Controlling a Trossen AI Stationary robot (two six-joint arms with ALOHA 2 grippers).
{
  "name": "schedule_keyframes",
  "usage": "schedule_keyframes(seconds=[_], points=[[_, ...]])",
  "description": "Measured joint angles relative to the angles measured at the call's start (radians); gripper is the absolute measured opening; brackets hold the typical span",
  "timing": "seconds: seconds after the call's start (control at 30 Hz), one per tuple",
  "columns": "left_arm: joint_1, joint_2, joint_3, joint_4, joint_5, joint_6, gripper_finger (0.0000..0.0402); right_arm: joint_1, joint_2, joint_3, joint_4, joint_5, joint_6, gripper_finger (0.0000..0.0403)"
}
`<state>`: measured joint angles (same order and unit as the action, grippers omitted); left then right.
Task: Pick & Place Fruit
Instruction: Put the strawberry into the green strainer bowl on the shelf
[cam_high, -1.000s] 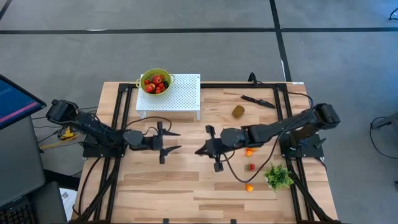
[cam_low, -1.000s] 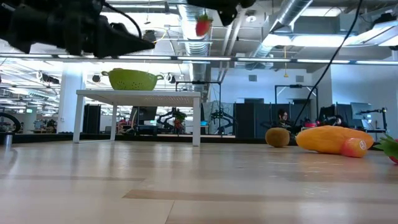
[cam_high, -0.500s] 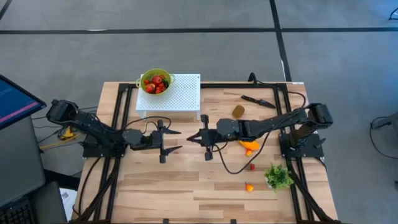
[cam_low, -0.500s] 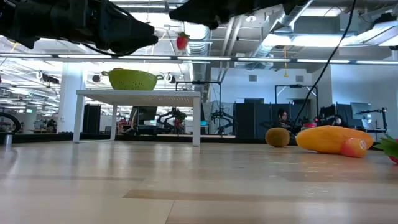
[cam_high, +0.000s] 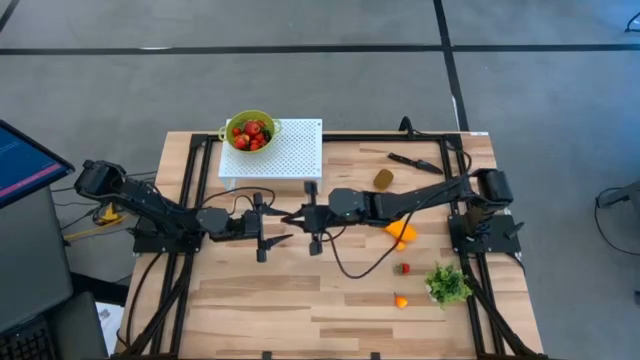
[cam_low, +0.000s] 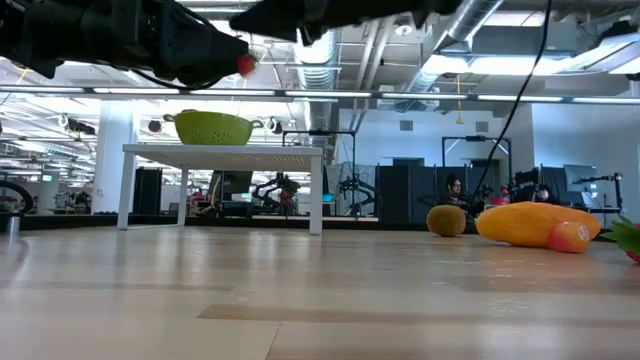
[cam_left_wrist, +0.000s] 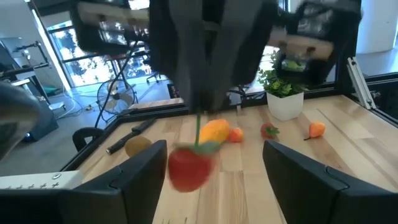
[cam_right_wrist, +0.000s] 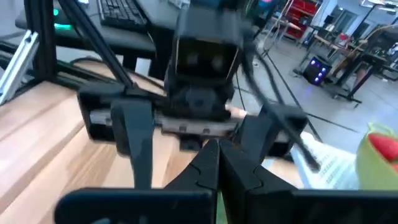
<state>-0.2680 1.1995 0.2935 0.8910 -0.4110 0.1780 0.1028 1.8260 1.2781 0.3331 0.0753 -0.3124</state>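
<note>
Right gripper (cam_high: 296, 217) is pinched shut on a red strawberry (cam_left_wrist: 189, 169), held high over the table middle, just at 3 o'clock of the spread-open left gripper (cam_high: 277, 226). A big orange fruit (cam_high: 400, 231), a kiwi (cam_high: 383, 178) and small berries (cam_high: 403, 268) are seen at 3 o'clock.

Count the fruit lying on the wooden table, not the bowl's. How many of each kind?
Big orange fruit: 1
Brown kiwi-like fruit: 1
Small pieces: 3 (red, orange, one beside the big fruit)
Total: 5
Strawberry in the right gripper, airborne: not counted
</note>
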Motion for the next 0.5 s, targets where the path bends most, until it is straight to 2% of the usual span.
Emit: schedule_keyframes(seconds=[0.27, 0.5], points=[[0.0, 0.0, -0.001, -0.006, -0.001, 0.0, 0.0247, -0.002, 0.029, 0.069, -0.091, -0.001, -0.003, 0.0], [0.0, 0.0, -0.001, -0.008, -0.006, 0.0, 0.016, -0.003, 0.028, 0.071, -0.095, -0.001, -0.005, 0.0]])
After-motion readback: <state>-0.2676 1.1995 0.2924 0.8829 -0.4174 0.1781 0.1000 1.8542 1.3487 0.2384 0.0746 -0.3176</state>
